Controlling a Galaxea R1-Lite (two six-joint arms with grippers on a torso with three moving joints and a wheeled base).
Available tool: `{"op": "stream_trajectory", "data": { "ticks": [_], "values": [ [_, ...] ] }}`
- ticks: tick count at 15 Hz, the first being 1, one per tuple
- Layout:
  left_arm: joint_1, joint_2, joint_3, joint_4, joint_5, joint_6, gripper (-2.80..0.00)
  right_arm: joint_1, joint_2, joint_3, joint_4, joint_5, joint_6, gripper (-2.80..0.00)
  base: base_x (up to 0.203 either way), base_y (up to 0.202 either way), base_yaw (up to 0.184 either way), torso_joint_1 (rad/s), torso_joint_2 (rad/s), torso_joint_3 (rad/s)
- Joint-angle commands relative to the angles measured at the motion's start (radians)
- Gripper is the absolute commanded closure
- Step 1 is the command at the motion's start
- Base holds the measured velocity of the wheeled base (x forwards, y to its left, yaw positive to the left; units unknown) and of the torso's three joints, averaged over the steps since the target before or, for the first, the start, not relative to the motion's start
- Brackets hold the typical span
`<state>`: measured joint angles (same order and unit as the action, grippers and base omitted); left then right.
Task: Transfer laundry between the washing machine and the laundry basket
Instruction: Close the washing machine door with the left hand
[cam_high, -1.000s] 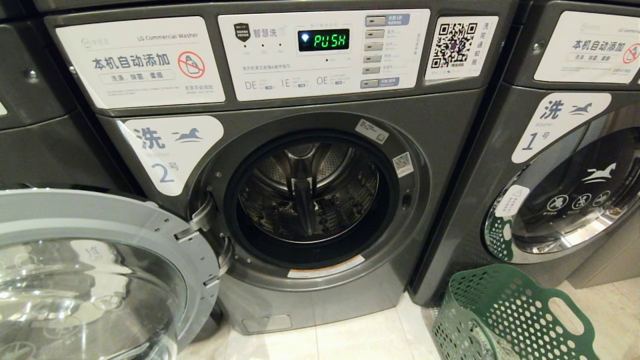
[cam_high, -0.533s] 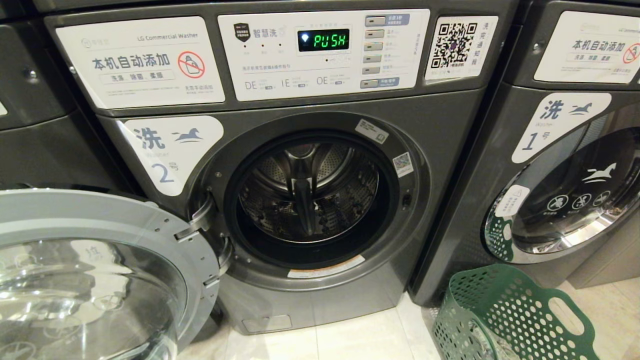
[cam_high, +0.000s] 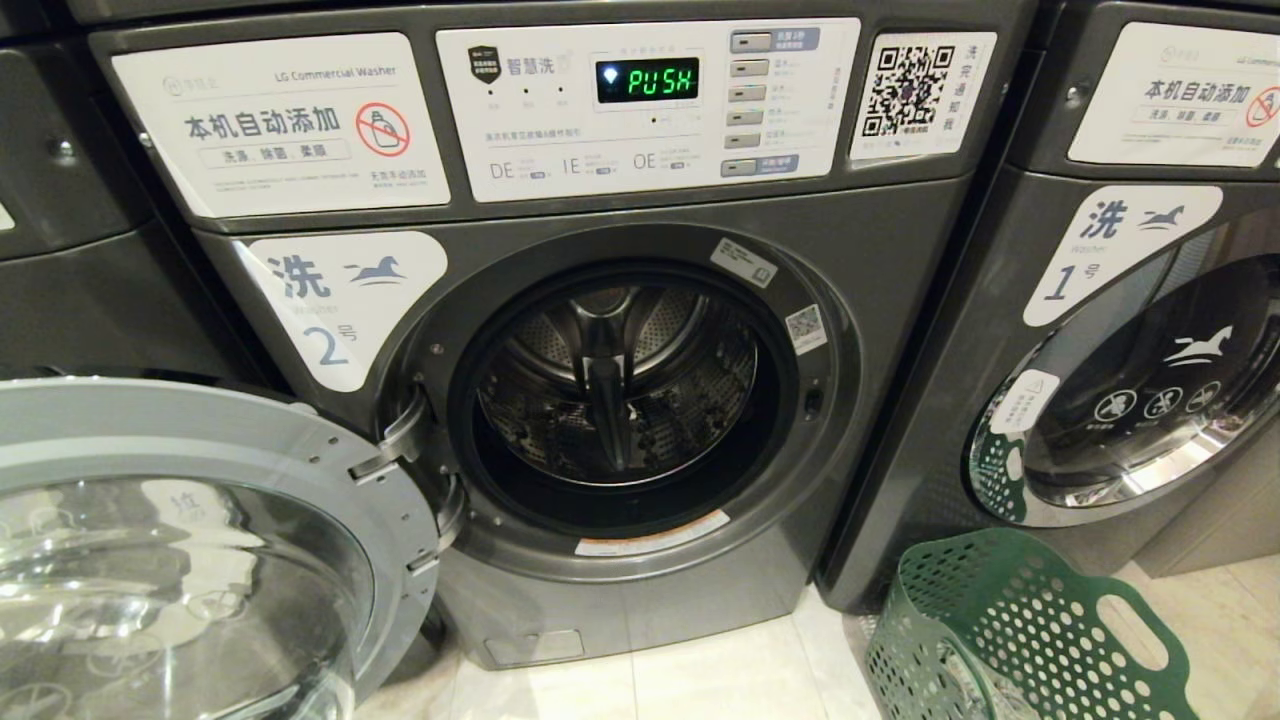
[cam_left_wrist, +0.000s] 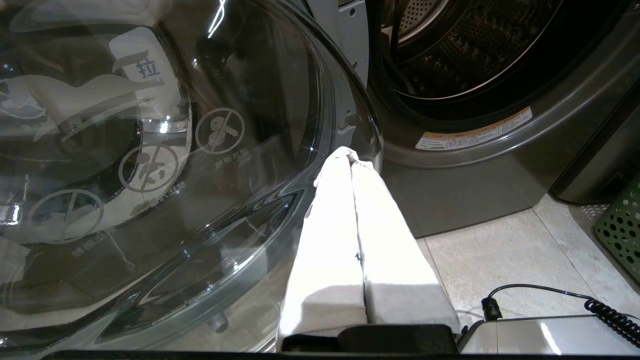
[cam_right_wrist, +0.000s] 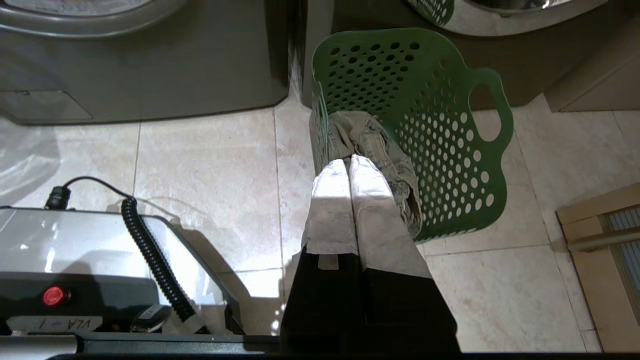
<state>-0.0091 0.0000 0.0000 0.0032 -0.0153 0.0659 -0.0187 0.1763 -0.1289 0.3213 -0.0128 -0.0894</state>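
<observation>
The washing machine (cam_high: 880, 330) labelled 2 faces me with its round glass door (cam_high: 190, 540) swung wide open to the left; its drum (cam_high: 620, 385) looks empty. The green laundry basket (cam_high: 1020, 630) stands on the floor at the lower right, before machine 1. Grey-beige laundry (cam_right_wrist: 372, 137) lies inside the laundry basket (cam_right_wrist: 440, 125). My right gripper (cam_right_wrist: 349, 159) hangs shut just over the basket's near rim, above the cloth, holding nothing. My left gripper (cam_left_wrist: 350, 154) is shut and empty, beside the open door's glass (cam_left_wrist: 150, 150). Neither arm shows in the head view.
Machine 1 (cam_high: 1150, 380) stands at the right with its door closed, and another machine (cam_high: 60, 200) at the left. My base with a coiled black cable (cam_right_wrist: 150, 255) sits low on the tiled floor (cam_right_wrist: 210, 165). A wooden frame (cam_right_wrist: 600, 250) lies right of the basket.
</observation>
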Motion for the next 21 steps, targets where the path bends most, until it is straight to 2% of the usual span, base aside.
{"op": "stream_trajectory", "data": {
  "ticks": [1, 3, 21],
  "values": [
    [0.000, 0.002, 0.000, 0.000, 0.000, 0.002, 0.00, 0.004, -0.097, 0.000, 0.001, 0.001, -0.003, 0.00, 0.000, 0.000, 0.000, 0.000, 0.00, 0.000],
    [0.000, 0.002, 0.000, 0.000, 0.000, 0.000, 0.00, 0.009, -0.174, 0.000, 0.001, 0.003, 0.001, 0.00, 0.000, 0.000, 0.000, 0.000, 0.00, 0.000],
    [0.000, 0.002, 0.000, 0.000, 0.000, 0.000, 0.00, 0.011, -0.175, 0.002, 0.001, 0.002, 0.003, 0.00, 0.000, 0.000, 0.000, 0.000, 0.00, 0.019]
  ]
}}
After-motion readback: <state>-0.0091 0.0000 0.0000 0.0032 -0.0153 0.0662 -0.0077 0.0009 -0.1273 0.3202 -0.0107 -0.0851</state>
